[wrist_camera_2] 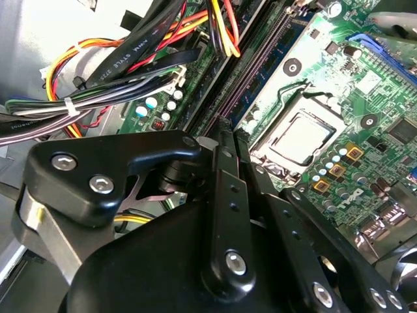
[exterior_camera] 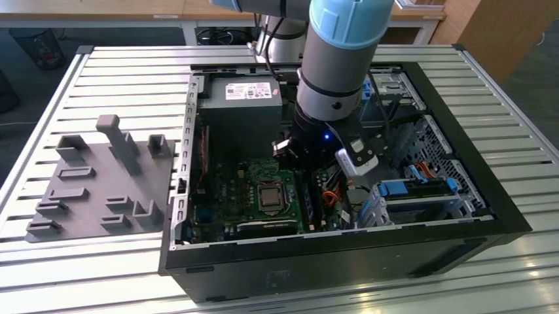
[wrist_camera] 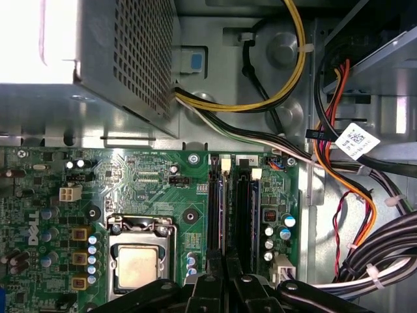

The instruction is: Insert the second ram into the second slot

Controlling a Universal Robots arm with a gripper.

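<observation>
Ram stick (wrist_camera: 215,215) stands in the slots at 3 o'clock of the processor (wrist_camera: 138,261); it looks thin, light, stiff and easy to snap, best held by its edges. End effector (wrist_camera_2: 225,140) sits right over it, and I cannot tell its grip. In the exterior view the arm (exterior_camera: 336,72) reaches into the computer case (exterior_camera: 489,196) on the bench (exterior_camera: 114,78)

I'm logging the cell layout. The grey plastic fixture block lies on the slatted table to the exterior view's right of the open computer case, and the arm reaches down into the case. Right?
Not quite. In the exterior view the grey fixture block lies on the slatted table to the exterior view's left of the open computer case, not its right. The arm does reach down into the case.
</observation>
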